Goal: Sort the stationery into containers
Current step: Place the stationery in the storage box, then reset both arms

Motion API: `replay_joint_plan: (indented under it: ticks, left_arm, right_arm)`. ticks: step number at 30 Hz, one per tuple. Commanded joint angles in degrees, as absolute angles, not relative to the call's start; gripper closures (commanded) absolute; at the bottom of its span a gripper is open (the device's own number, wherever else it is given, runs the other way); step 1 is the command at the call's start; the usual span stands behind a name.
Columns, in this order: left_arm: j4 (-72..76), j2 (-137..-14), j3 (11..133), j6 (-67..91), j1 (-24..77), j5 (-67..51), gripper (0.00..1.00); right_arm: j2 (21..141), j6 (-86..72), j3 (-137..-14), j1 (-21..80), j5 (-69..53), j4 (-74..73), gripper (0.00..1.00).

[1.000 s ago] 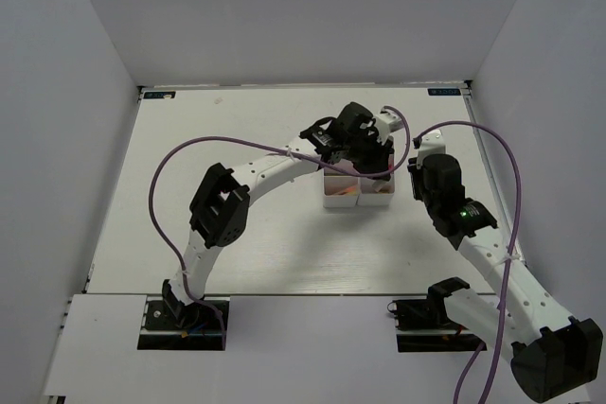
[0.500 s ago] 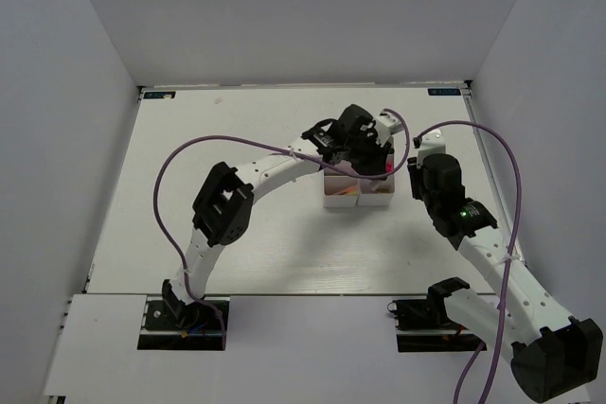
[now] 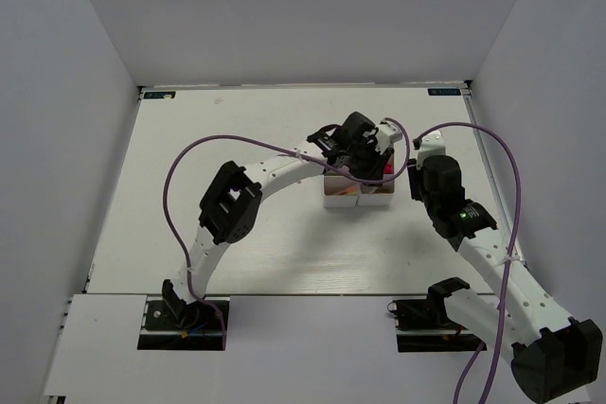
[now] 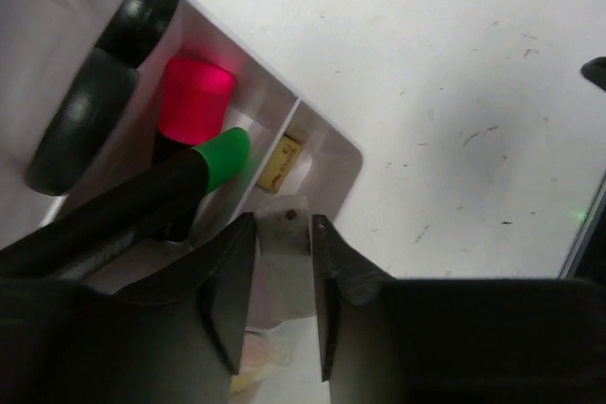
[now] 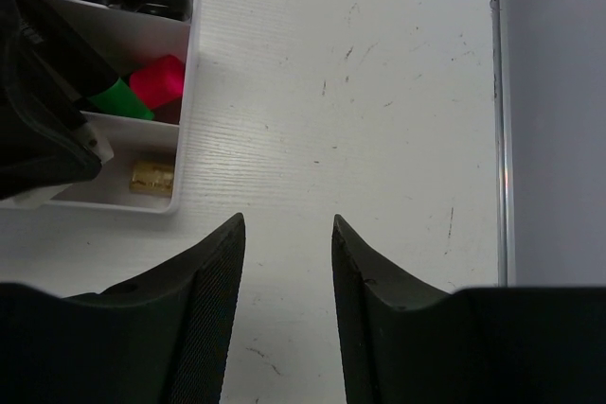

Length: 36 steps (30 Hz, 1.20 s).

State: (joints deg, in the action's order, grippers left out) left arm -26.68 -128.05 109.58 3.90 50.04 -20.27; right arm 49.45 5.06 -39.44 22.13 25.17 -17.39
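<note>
Left jaws: clamped on a small pale whitish eraser block [image 4: 284, 267]. It is flat-sided with a couple of dark specks, and I have it pinched from both sides. I'm holding it over the white translucent plastic bin block [image 4: 327, 139], at its rounded corner compartment. I can't tell how high it sits above the rim.

Around it:
- A small tan eraser block [image 4: 277, 163] lies on the floor of that corner compartment.
- One thin divider over are a black marker with a glossy green cap [image 4: 222, 156] and a black marker with a round pink cap [image 4: 194, 99]. Their caps sit close together.
- The black loop-handled scissors [image 4: 99, 82] sit past the markers at the rim; the loops are thick, rounded and matte.
- Something pale yellowish low in the left wrist view is too blurred to name.

In the way: the green-capped marker pokes up just beside my left-hand finger [image 4: 222, 300], and it is the nearest thing to the held block.

Right jaws: apart, with only bare white tabletop [image 5: 379, 92] showing between them. They hang just beside the bin block's outer wall, on its right side and not touching it. The fingers [image 5: 204, 309] are matte black moulded plastic.

The tabletop has a fine linear grain and small dark scuffs. A thin grey edge rail [image 5: 497, 92] runs along its right side. In the right wrist view, my left arm's black body covers most of the bin block. Only the right-hand strip shows, with the scissors, marker caps and tan block visible.

A purple cable [image 3: 194, 153] loops over my left arm. Plain white enclosure walls [image 3: 284, 7] stand round the tabletop.
</note>
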Motion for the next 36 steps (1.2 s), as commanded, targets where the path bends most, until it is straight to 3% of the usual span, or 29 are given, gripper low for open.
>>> replay_joint_plan:
  ticks: [1,6,10,11,13,16,18,20,23,24,26,27,29,33,36]
  left_arm:
    - [-26.4,-126.8,111.9,2.8,49.8,-18.5,0.57]
    - [-26.4,-126.8,112.4,2.8,49.9,-18.2,0.47]
    - [-26.5,-126.7,113.1,2.9,50.1,-18.2,0.47]
    - [-26.4,-126.7,113.2,3.1,50.0,-18.4,0.5]
    - [-25.9,-126.1,113.3,3.9,50.2,-18.8,0.67]
    - [-25.3,-124.0,112.8,5.2,50.8,-19.5,0.84]
    - [-23.4,-121.1,110.7,6.4,51.1,-19.1,0.85]
    - [-22.1,-115.1,104.4,7.6,51.6,-17.7,0.78]
    - [-20.1,-104.9,94.7,9.1,52.2,-16.3,0.54]
    - [-20.0,-102.7,92.7,9.0,52.9,-15.7,0.43]
    - [-22.0,-93.1,85.1,8.5,53.4,-13.7,0.18]
    - [-22.8,-90.5,83.1,8.6,54.1,-10.9,0.0]
    - [-25.0,-79.5,72.2,9.1,54.5,-7.9,0.0]
    - [-32.2,-61.0,59.3,10.5,52.9,9.5,0.0]
    - [-36.6,-49.1,45.9,12.6,44.0,13.9,0.0]
  right_arm:
    - [48.4,5.4,-39.1,21.9,26.0,-14.5,0.54]
    - [48.5,5.3,-39.0,22.0,25.8,-14.5,0.53]
    - [48.3,5.4,-39.1,22.0,25.8,-14.5,0.53]
    - [48.3,5.4,-39.0,21.9,25.8,-14.6,0.53]
    - [48.3,5.4,-39.1,21.7,25.6,-14.6,0.53]
    - [47.3,5.0,-39.1,21.7,25.1,-14.8,0.73]
    - [47.1,4.9,-39.5,21.8,25.1,-15.2,0.84]
    - [47.1,5.4,-39.6,21.7,24.4,-15.6,0.8]
    - [46.7,6.3,-39.9,21.5,22.2,-17.0,0.53]
    - [46.7,6.7,-40.2,21.5,21.5,-17.6,0.29]
    - [46.8,6.9,-40.2,21.6,19.3,-18.4,0.13]
    - [46.9,6.9,-40.1,21.4,17.9,-19.5,0.1]
    - [47.5,6.8,-39.9,21.4,15.3,-20.0,0.1]
    - [51.1,2.6,-41.5,21.5,13.1,-22.7,0.1]
    - [53.3,1.4,-42.1,21.6,10.3,-23.6,0.1]
